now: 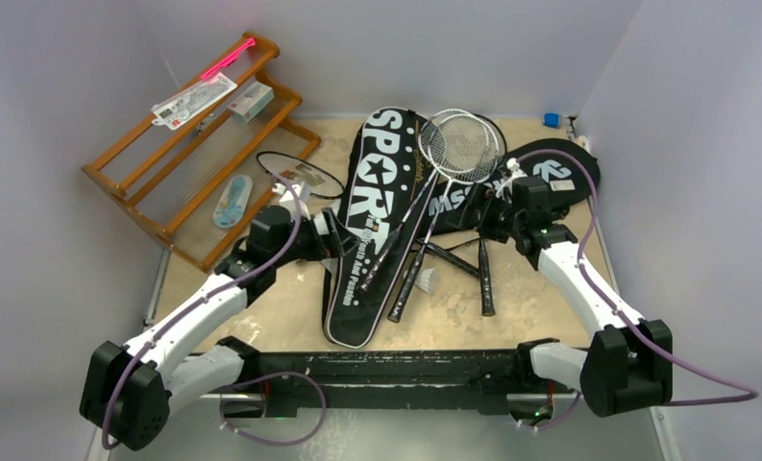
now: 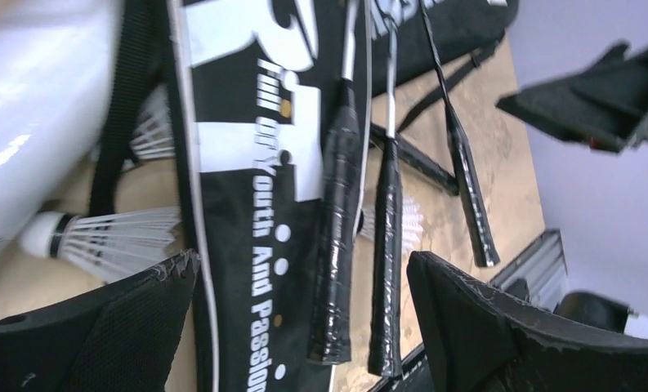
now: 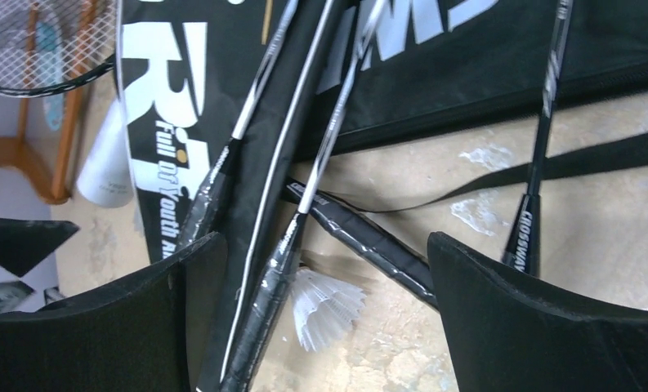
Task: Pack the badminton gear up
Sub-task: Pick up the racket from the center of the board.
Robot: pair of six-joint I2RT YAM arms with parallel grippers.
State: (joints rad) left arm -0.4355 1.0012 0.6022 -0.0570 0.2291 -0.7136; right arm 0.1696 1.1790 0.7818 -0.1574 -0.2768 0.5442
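Observation:
A long black bag (image 1: 372, 221) with white lettering lies mid-table, and a second black bag (image 1: 550, 168) lies behind it to the right. Rackets cross them, heads (image 1: 458, 144) at the back and black handles (image 1: 405, 288) toward me. One white shuttlecock (image 1: 425, 279) sits between the handles. My left gripper (image 1: 331, 235) hovers open at the lettered bag's left edge. In the left wrist view, the left gripper (image 2: 302, 257) spans bag and two handles (image 2: 332, 245), with the white tube (image 2: 34, 106) and a shuttlecock (image 2: 108, 237) to the left. My right gripper (image 3: 324, 238) is open over a shuttlecock (image 3: 324, 306).
An orange wooden rack (image 1: 194, 144) stands at the back left with a small carton (image 1: 252, 99) and a card (image 1: 194, 99) on it. A thin black racket hoop (image 1: 300, 173) lies beside it. A black rail (image 1: 386, 370) runs along the near edge. Grey walls close three sides.

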